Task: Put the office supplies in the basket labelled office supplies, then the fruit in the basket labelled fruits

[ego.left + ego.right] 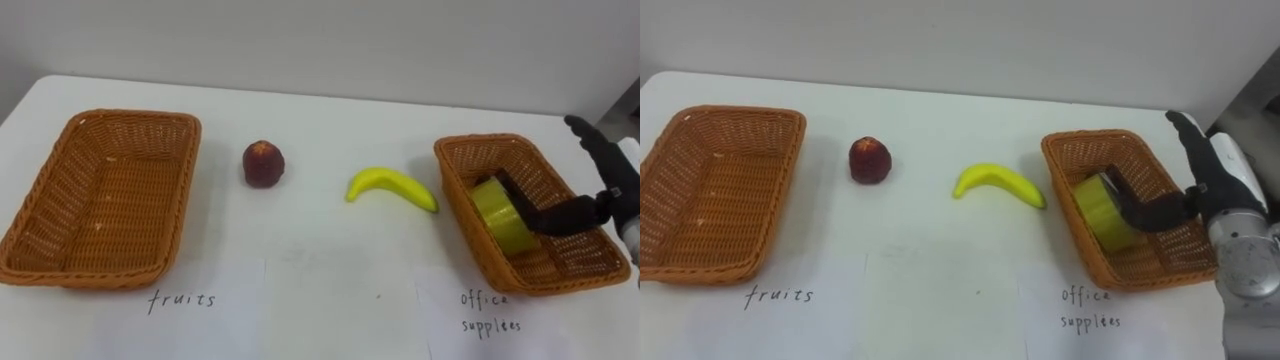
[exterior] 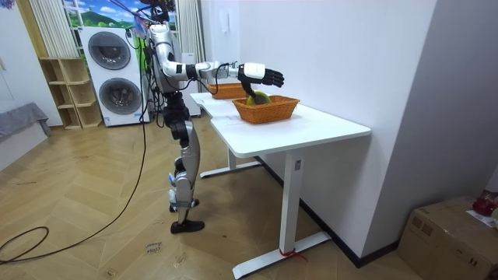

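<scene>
An empty wicker basket (image 1: 32,240) labelled "fruits" stands at the table's left. A dark red apple (image 1: 264,163) and a yellow banana (image 1: 392,186) lie on the white table between the baskets. At the right, a second wicker basket (image 1: 490,141) labelled "office supplies" holds a yellow tape roll (image 1: 495,212) on its edge against the left wall. My right hand (image 1: 610,182) hovers over this basket's right side, open. Its fingers point away from me and its dark thumb reaches down to the roll. In the room view the right hand (image 2: 261,75) hangs above the near basket (image 2: 266,109).
Handwritten paper labels (image 1: 182,298) lie along the table's front edge. I stand at the table's long side by a white wall. Washing machines (image 2: 117,74) and a shelf (image 2: 66,93) are behind me, and a cardboard box (image 2: 455,237) is on the floor.
</scene>
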You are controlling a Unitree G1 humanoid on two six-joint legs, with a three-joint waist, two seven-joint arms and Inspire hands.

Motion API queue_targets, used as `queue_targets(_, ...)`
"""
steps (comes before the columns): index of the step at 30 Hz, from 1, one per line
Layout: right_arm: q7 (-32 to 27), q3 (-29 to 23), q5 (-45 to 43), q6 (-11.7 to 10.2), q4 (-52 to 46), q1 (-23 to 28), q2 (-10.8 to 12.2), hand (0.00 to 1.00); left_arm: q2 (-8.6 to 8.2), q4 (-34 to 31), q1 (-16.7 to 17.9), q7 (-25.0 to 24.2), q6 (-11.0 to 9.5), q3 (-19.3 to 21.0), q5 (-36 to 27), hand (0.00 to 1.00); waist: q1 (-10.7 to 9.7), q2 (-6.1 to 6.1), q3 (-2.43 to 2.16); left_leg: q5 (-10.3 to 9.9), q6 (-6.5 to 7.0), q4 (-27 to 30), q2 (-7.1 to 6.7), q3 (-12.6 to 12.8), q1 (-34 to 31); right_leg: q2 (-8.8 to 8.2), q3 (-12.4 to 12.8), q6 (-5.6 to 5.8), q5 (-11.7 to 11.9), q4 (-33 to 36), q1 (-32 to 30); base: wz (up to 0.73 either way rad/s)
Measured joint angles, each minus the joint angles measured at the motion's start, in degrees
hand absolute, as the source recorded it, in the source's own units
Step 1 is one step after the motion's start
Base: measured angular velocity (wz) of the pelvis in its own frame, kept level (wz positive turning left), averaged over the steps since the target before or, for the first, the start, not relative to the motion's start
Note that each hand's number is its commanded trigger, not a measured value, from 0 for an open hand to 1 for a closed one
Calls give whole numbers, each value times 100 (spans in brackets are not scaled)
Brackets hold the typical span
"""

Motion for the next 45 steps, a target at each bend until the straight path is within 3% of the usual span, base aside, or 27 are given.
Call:
queue_targets(10,-747,-1,413,-25,-390,-9,-1,0,25,192,-8,272,3,-121,-134,0,13,40,-4,1,0,-8,2,2,-49,5,9,-2,1,24,-71,0)
queue_targets(21,-1915,675,1058,-106,-485,-269,-1,0,142,275,-277,406,26,-391,-596,0,243,-24,1,10,4,58,-1,10,-454,-2,-25,-17,12,85,-413,1)
queue_targets(26,-2261,897,993,-106,-514,-364,-1,0,218,247,-281,407,26,-504,-680,0,318,-65,-28,19,9,103,-4,8,-689,-10,-53,-17,15,92,-641,0)
queue_targets(35,-2388,1505,704,-116,-512,-887,-1,0,283,253,-302,387,47,-506,-670,0,477,-78,21,23,12,134,0,-11,-831,-31,-131,-17,15,73,-780,2)
queue_targets(45,-1844,2045,739,-96,-423,-939,0,0,292,225,-286,385,116,-671,-668,0,595,-95,32,24,11,150,-3,-142,-784,-46,-322,-17,15,59,-674,5)
